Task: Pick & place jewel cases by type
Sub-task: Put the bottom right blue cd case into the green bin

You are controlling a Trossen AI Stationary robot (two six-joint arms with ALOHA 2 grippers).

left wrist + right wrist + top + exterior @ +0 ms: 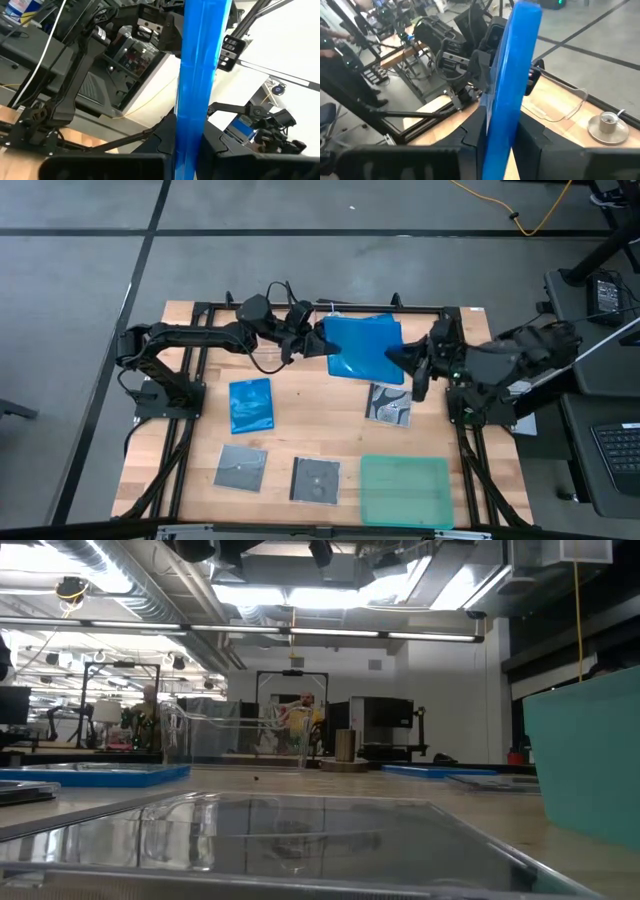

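blue case pinched between two hands at the back of the table

the left hand (318, 340) is pinching one edge of a blue jewel case (365, 346), its fingers (160, 142) pressed against both faces of the case, which is standing on edge in the left wrist view. the right hand (408, 360) is reaching in at the opposite edge; its fingers (470, 137) are flanking the case in the right wrist view, but whether they are gripping it or standing slightly apart is hard to make out. the case is hanging over the back middle of the table (200, 460), and what lies under it is hidden.

a second blue case (251, 405) is lying flat left of centre. a grey-black case (389, 403) is lying just in front of the held one, and two more (241, 468) (315, 480) are sitting near the front edge. a teal-green tray (405, 491) is resting at the front right. in the low view a grey-black case lying flat is filling the foreground; both hands are out of that picture. no writing on the cases can be read.
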